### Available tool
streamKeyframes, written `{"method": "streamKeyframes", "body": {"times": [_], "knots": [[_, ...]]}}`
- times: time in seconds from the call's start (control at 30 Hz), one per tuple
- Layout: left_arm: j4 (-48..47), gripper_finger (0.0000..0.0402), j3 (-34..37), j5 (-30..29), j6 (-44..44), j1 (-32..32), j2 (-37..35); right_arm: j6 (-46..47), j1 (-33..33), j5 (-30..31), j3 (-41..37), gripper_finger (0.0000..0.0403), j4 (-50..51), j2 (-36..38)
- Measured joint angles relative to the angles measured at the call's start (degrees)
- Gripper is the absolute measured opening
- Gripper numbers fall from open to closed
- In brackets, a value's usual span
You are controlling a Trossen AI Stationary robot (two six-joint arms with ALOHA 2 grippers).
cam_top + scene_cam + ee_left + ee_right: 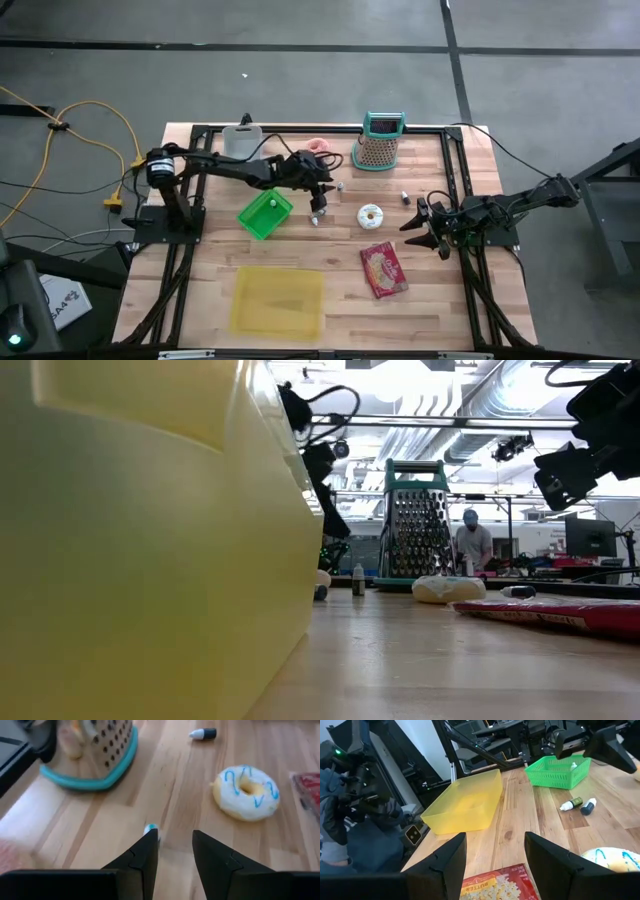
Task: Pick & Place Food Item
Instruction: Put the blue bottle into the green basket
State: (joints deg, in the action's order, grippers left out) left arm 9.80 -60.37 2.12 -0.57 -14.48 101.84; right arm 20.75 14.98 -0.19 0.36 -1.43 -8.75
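Note:
A white donut with blue icing [371, 214] [246, 792] lies flat on the wooden table, right of centre. My left gripper [318, 210] [175, 845] hangs open a little above the table, to the donut's left, with nothing between its fingers. The cap of a small bottle [151, 828] shows just past one fingertip. A red popcorn packet [384, 268] lies flat nearer the front. My right gripper [430, 225] [495, 860] waits open at the table's right side, above the packet's edge [495, 887].
A green basket [265, 213] stands left of my left gripper, and a yellow bin [278, 300] sits near the front. A metal grater with a teal base [379, 143] and a pink item [320, 145] are at the back. A small bottle [404, 197] lies beyond the donut. A person [470, 540] is far behind.

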Motion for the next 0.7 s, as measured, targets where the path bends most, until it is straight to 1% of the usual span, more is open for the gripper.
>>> {"method": "streamKeyframes", "body": {"times": [0.13,0.27,0.7], "knots": [[-4.74,0.0117,-4.87,1.06,0.68,-0.43,2.37,-0.01,0.01,-0.03,0.00,0.0188,0.04,-0.11],[-8.08,0.0117,-7.94,1.37,1.76,-0.46,4.05,-0.01,0.00,-0.02,0.00,0.0188,0.00,-0.09],[-9.26,0.0117,-8.08,0.79,4.26,-0.46,6.75,-0.01,0.02,-0.02,-0.02,0.0188,-0.02,-0.09]]}}
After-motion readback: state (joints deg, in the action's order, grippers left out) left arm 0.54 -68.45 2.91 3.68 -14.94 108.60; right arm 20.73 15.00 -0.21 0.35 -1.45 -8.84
